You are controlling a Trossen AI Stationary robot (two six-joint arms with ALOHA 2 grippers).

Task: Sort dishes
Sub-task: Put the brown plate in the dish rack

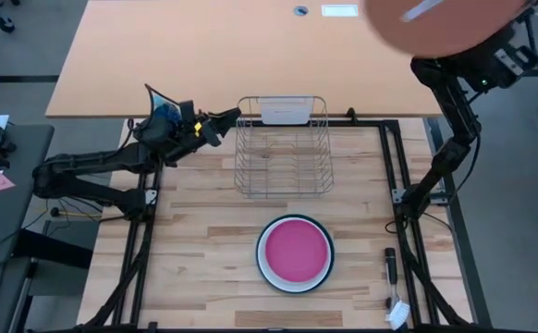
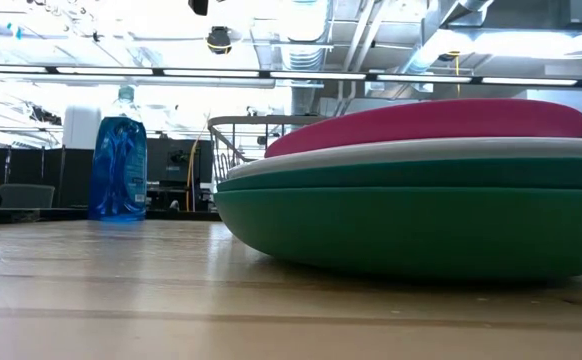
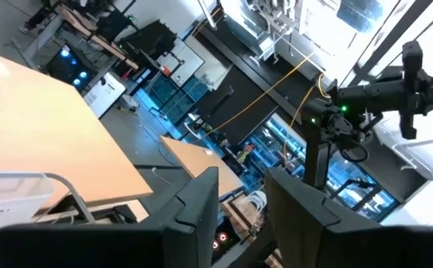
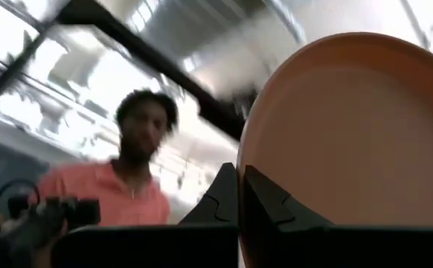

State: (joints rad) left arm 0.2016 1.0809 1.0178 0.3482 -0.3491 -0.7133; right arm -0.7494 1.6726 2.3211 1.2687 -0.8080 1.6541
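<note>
Salmon-orange plate (image 4: 350,126) fills the wrist view — right tool (image 4: 239,195) clamps its rim.

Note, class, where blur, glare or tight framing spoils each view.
High view: the salmon plate shows soft and cut off by the frame. Low view: ceiling lights glare; the plate stack runs off the right edge. Right wrist view: the person is smeared behind the right pincer.

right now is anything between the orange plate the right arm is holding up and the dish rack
Nothing visible blocks it. The right gripper holds the salmon-orange plate raised at the table's far right, and the wire dish rack sits open-topped with its slots bare. The left gripper hovers just beside the rack's left edge, close but not over it.
</note>
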